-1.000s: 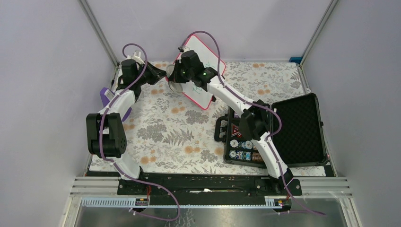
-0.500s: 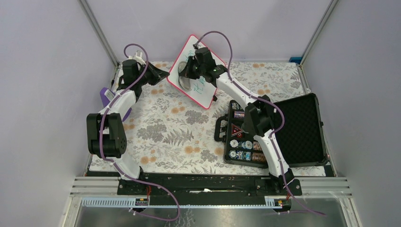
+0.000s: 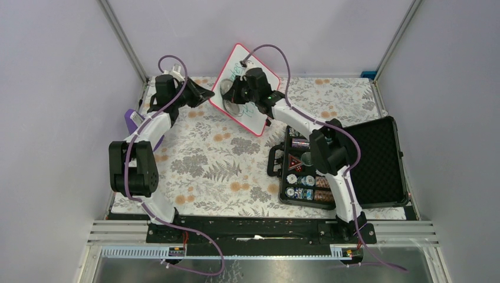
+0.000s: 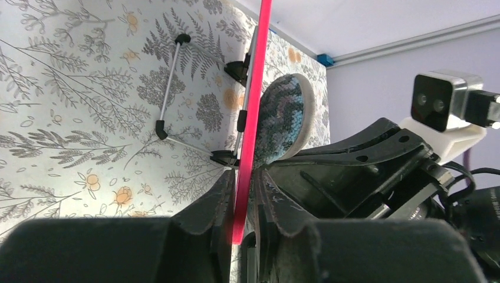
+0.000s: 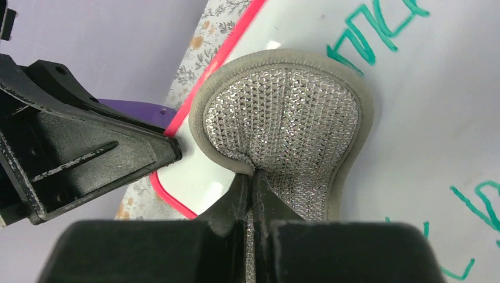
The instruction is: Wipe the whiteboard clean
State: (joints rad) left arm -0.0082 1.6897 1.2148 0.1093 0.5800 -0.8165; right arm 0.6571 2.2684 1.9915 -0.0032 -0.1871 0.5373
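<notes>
The whiteboard (image 3: 236,63), white with a red rim and green writing (image 5: 377,35), is tilted up off the floral cloth at the back. My left gripper (image 3: 207,94) is shut on its left corner; the red rim (image 4: 256,88) runs edge-on between the jaws of that gripper (image 4: 240,177). My right gripper (image 3: 236,94) is shut on a round mesh pad (image 5: 283,118) with a grey border, pressed flat on the board's face near that corner. The pad's patterned back (image 4: 283,118) shows beside the rim. The right gripper (image 5: 252,177) pinches the pad's narrow middle.
An open black case (image 3: 371,159) with poker chips (image 3: 303,177) lies at the right under the right arm. A purple object (image 3: 130,121) sits at the left edge of the floral cloth (image 3: 224,159). The board's wire stand (image 4: 171,88) sticks out behind it.
The whiteboard has hardly moved. The right gripper with the pad has slid rightwards across the board. The left gripper has shifted slightly right.
</notes>
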